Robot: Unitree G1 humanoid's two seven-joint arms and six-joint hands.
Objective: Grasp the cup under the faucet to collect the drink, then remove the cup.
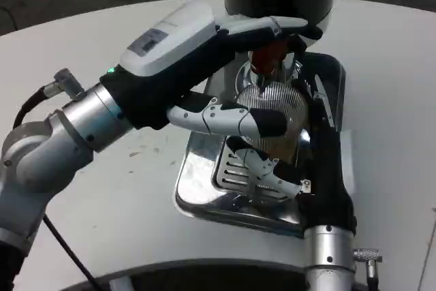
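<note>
Now about to hold the cup (272, 110) under the red faucet (267, 59) over the shiny tray (197, 189) on the table (136, 195), right hand (320, 134) open beside it, left hand (225, 73) fingers apart up top; could tip and spill if pulled away too fast.

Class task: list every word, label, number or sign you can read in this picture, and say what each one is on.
Nothing here can be read.
A grey label with dark print sits on the white back of the left robot hand: too small and blurred to read.
The cup, tray and table show no text.
</note>
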